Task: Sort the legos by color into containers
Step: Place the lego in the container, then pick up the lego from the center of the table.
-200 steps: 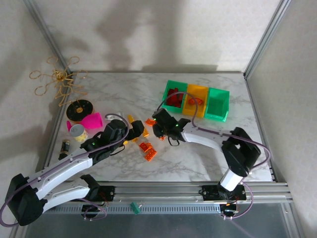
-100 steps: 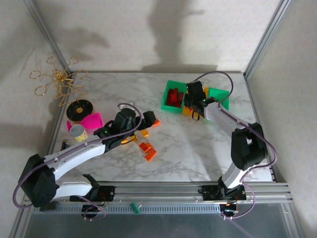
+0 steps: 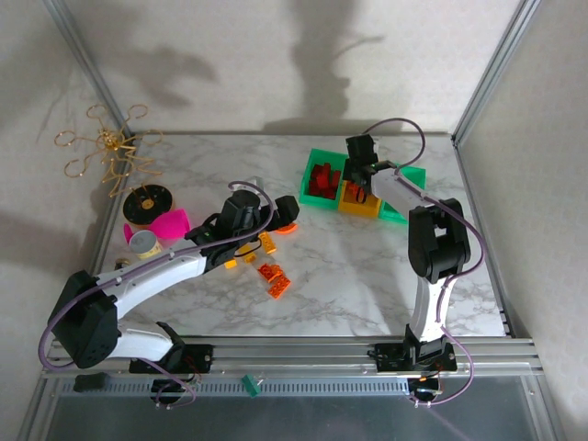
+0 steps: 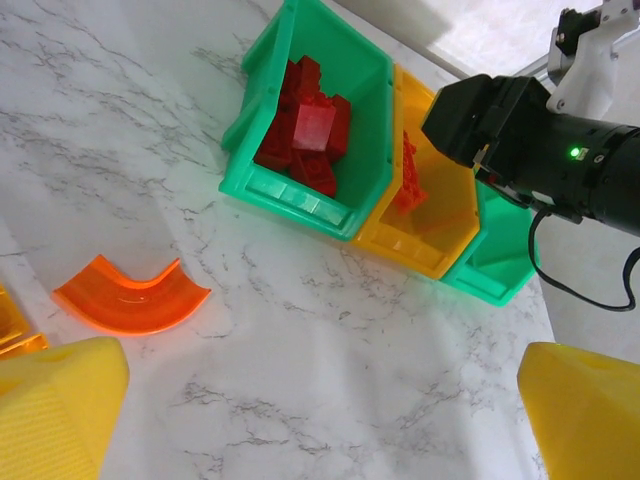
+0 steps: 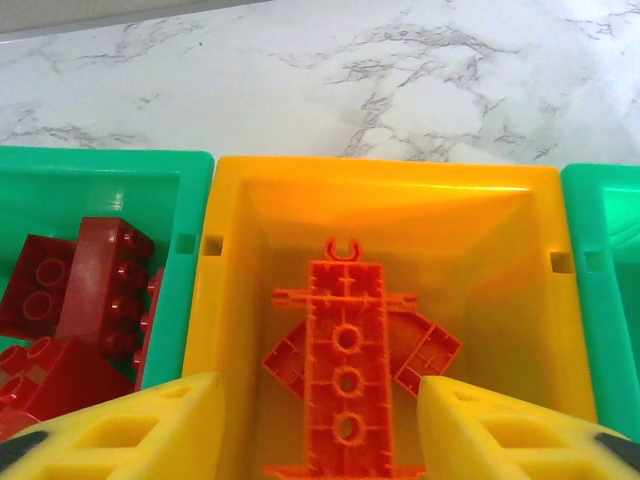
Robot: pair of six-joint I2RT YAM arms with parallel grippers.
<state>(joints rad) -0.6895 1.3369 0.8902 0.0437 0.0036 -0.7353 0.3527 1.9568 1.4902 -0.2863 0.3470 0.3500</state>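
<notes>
Marble surface inside a framed cell with pale walls.

Diff: a second ago the right pincer was down by the loose pile mid-surface. Half a second ago it had reached the containers. Now it hangs over the middle bin, a touch further back. Its fingers are about half open with nothing clamped. An orange-red lego lies underside up on that bin's floor, below the gap.

The left arm has stretched forward and right across all three frames. The left pincer is wide open and empty over bare marble. The curved orange lego lies just beside its left fingertip, not touching as far as I can tell. That piece sits where it did half a second ago.

Sorted so far: red legos are heaped in the left green bin. From the left wrist I see nothing in the visible part of the right green bin.

Still out: a few loose orange and yellow legos near the left arm's forearm, some partly under it.

Clutter at far left: pink cup, black-and-yellow spool, tin can, gold wire tangle. All are well apart from the bins.

In the way: the right arm's black wrist hangs over the middle and right bins and hides their back halves from the left wrist camera. From the top camera, its forearm crosses the right green bin.
</notes>
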